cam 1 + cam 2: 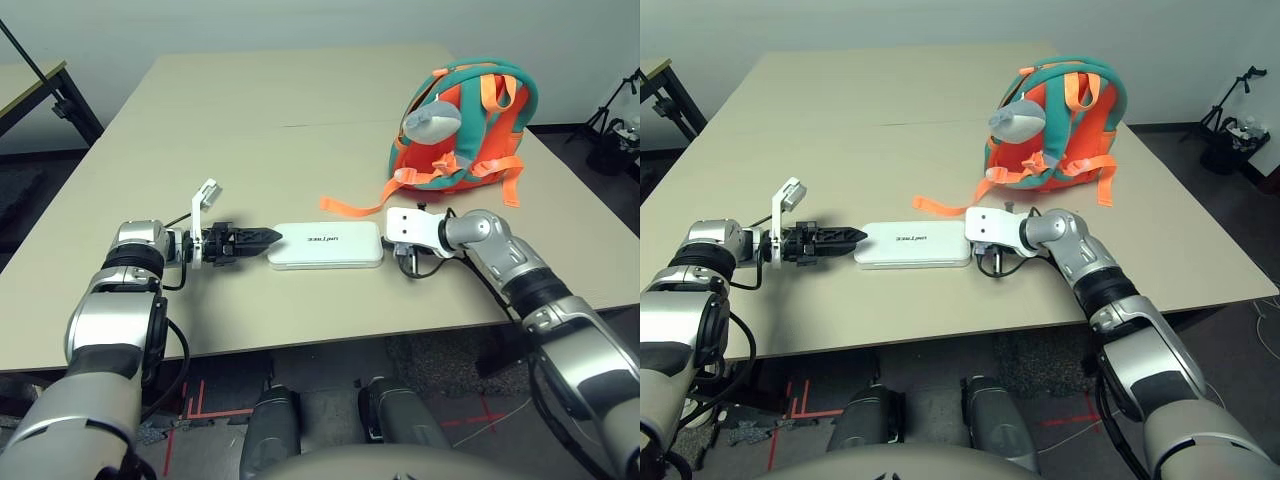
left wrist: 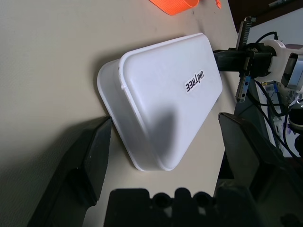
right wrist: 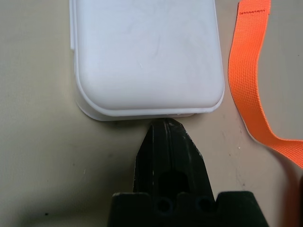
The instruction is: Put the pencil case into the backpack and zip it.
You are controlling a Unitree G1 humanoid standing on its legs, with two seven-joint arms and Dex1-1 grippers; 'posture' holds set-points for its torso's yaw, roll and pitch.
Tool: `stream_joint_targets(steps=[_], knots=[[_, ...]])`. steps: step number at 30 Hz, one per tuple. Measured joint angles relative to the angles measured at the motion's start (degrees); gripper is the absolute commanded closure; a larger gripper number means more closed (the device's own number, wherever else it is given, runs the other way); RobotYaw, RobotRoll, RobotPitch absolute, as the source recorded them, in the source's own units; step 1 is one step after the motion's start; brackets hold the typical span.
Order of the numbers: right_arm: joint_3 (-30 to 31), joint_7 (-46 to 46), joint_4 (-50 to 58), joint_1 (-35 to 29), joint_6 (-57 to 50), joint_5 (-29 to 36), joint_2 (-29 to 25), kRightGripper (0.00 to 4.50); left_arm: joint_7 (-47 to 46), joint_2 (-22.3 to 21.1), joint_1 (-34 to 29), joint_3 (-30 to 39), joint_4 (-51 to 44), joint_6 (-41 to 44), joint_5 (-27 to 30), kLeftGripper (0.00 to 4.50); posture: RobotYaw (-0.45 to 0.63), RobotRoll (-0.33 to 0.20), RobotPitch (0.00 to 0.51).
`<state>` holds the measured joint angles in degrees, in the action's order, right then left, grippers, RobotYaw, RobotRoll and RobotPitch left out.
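The pencil case (image 1: 326, 245) lies flat on the table (image 1: 230, 130) between the 2 arms, well short of the backpack (image 1: 462, 130) standing at the far right. The left gripper (image 2: 163, 156) has its fingers spread wide at the case's near end, holding nothing. The right gripper (image 3: 169, 137) is pinched together, tips just at the opposite end, an orange strap (image 3: 251, 80) alongside.
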<state>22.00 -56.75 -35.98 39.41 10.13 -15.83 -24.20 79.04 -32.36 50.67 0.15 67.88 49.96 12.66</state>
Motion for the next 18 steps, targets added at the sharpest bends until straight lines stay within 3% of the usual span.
stream_joint_targets(steps=[18], knots=[[1.0, -0.2, -4.5, 3.8, 0.1, -3.1, 5.3, 4.48, -1.0, -2.1, 0.2, 1.0, 0.3, 2.1, -1.4, 0.00, -0.16, 0.000, 0.005]])
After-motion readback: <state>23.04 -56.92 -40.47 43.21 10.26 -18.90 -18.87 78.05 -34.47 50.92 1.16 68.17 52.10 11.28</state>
